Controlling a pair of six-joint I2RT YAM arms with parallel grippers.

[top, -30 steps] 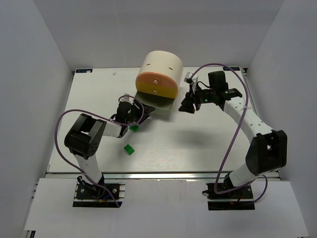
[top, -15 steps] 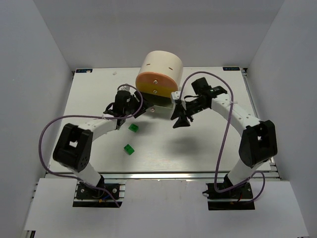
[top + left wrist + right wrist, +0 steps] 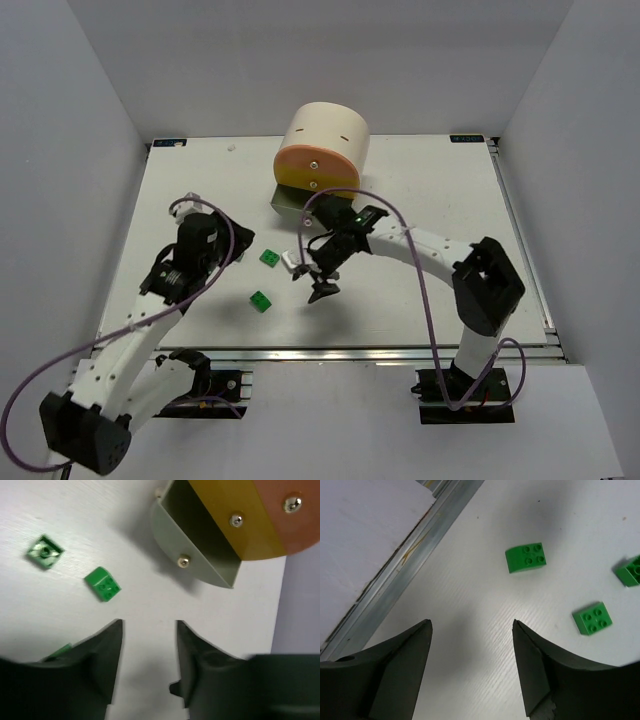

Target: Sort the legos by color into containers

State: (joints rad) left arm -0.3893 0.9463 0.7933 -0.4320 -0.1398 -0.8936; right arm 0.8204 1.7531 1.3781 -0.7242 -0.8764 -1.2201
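Three green legos lie on the white table in front of the cream drum. The left wrist view shows two of them, plus a green sliver by my left finger. The right wrist view shows three green legos. The drum's orange drawer and yellow drawer are closed. A grey-green bottom drawer stands pulled out and looks empty. My left gripper is open and empty, left of the legos. My right gripper is open and empty, just right of them.
The table's metal front rail runs close to my right gripper. White walls enclose the table on the left, right and back. The pulled-out drawer juts toward the legos. No purple or orange-yellow legos show.
My left gripper pulled back from the open drawer toward the left front. My right gripper swung from the drum's right side down to the table's middle beside the green legos.
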